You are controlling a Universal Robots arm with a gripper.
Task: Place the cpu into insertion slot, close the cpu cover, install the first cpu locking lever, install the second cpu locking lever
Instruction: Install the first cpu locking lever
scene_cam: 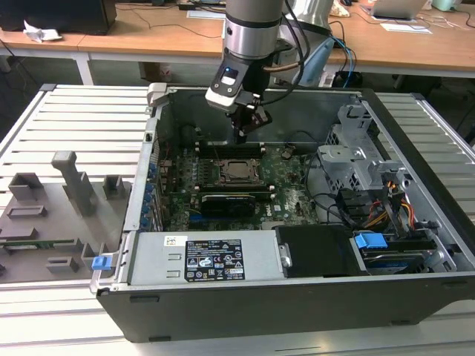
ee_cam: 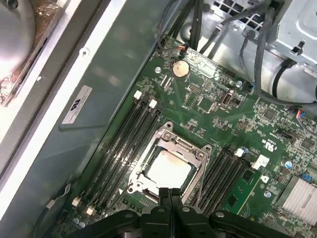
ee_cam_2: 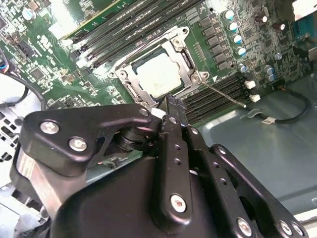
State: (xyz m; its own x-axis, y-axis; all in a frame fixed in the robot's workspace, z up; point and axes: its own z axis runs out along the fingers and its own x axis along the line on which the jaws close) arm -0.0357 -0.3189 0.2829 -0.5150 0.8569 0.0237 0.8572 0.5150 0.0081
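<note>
Exterior view: gripper [scene_cam: 243, 135] hangs inside open computer case [scene_cam: 260, 305], just above far edge of insertion slot [scene_cam: 223, 172] on green board [scene_cam: 286, 185]. Both wrist views: fingers [ee_cam: 165, 194] pressed together, nothing held, tips beside slot rim. cpu [ee_cam: 167, 171] seated in slot, cpu cover [ee_cam: 184, 147] lying flat around it.

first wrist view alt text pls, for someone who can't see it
The cpu lies framed by the metal cpu cover on a green board, between black memory slots. The hand, shut, is near the cover's edge.
</note>
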